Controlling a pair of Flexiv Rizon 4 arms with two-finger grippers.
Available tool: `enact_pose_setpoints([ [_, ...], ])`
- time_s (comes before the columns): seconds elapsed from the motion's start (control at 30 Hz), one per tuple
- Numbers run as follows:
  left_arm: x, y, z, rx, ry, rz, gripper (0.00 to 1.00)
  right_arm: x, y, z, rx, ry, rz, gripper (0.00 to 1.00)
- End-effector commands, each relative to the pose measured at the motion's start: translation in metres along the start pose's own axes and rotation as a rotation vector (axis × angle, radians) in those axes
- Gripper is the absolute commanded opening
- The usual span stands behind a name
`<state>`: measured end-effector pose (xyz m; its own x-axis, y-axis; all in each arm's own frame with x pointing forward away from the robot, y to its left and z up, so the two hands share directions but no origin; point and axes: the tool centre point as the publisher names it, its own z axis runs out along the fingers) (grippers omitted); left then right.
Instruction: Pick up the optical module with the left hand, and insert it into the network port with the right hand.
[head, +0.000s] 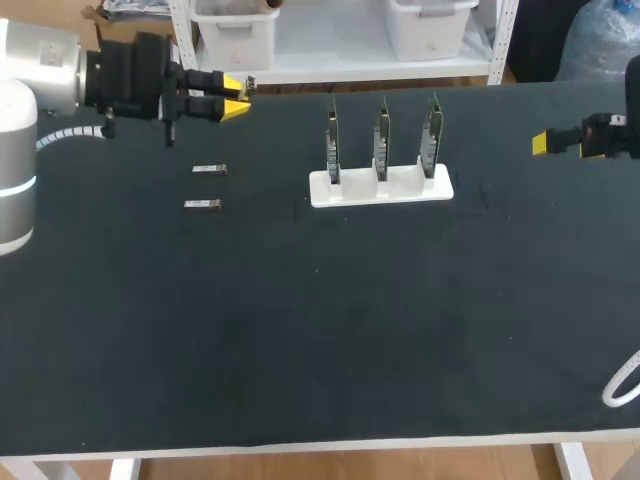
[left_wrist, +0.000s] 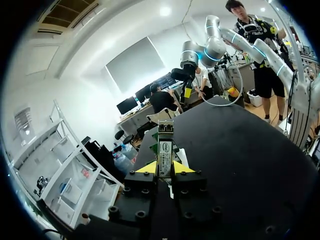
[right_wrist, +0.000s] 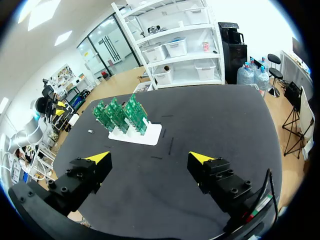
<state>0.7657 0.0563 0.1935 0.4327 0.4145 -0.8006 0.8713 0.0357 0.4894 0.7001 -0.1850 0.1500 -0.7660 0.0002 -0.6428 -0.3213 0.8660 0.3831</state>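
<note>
Left claw (left_wrist: 166, 168) grips an optical module (left_wrist: 165, 149) above the table (head: 300, 330); from overhead the module hardly shows past the yellow tips. Two spare modules (head: 209, 169) lie nearby. Right claw (right_wrist: 150, 158) gapes empty, well apart from the boards (right_wrist: 120, 116); their ports are too small to see

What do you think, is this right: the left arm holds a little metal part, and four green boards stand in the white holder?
Not quite. The left gripper does hold the little metal part, but three green boards, not four, stand in the white holder, as the head view shows.
</note>
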Motion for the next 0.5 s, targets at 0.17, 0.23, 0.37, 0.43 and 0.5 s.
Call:
enact_pose_setpoints([
  [0.17, 0.001, -0.001, 0.000, -0.006, -0.003, 0.003, 0.00, 0.000, 0.000, 0.000, 0.000, 0.000, 0.000, 1.00],
  [0.23, 0.001, -0.001, 0.000, -0.006, -0.003, 0.003, 0.00, 0.000, 0.000, 0.000, 0.000, 0.000, 0.000, 1.00],
  [0.37, -0.005, -0.010, 0.002, -0.008, -0.053, -0.058, 0.00, 0.000, 0.000, 0.000, 0.000, 0.000, 0.000, 1.00],
  [0.43, -0.010, -0.013, 0.007, -0.009, -0.045, -0.092, 0.00, 0.000, 0.000, 0.000, 0.000, 0.000, 0.000, 1.00],
  [0.5, -0.012, -0.013, 0.009, -0.050, -0.086, -0.110, 0.00, 0.000, 0.000, 0.000, 0.000, 0.000, 0.000, 1.00],
])
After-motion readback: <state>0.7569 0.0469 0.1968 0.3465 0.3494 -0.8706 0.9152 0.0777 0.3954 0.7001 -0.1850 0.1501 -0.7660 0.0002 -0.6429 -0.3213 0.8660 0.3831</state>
